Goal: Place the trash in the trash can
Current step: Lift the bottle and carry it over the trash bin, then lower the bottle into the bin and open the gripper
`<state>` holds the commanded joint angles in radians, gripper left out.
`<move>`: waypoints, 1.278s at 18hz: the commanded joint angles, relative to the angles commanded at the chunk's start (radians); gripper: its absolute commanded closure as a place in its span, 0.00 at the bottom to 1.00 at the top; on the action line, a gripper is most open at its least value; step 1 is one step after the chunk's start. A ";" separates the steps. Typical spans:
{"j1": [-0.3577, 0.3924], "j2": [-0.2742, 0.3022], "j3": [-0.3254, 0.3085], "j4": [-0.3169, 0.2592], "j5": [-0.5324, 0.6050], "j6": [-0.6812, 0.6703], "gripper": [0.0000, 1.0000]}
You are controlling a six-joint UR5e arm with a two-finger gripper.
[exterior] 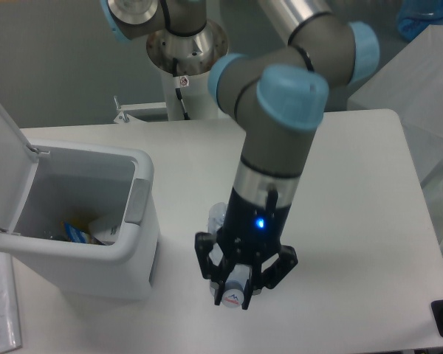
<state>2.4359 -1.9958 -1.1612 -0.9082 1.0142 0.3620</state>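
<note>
The black two-finger gripper [241, 284] grips the slim clear plastic bottle [231, 284] near its white cap, lifted right of the open white rectangular trash can [136, 254]. It looks light, smooth, likely slippery.

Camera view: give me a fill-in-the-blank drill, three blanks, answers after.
1. The trash can stands with its lid ____.
2. The gripper holds a ____ with a white cap.
3. In the picture, the trash can is to the ____ of the gripper.

Missing words: open; bottle; left
</note>
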 joint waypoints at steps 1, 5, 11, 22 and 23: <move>0.000 0.014 0.000 0.005 -0.029 0.000 0.97; 0.032 0.067 0.000 0.017 -0.182 -0.002 0.97; 0.034 0.124 -0.002 0.017 -0.272 -0.006 0.97; -0.043 0.166 -0.074 0.018 -0.352 -0.034 0.96; -0.057 0.166 -0.084 0.019 -0.352 -0.034 0.96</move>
<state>2.3793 -1.8300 -1.2455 -0.8897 0.6627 0.3283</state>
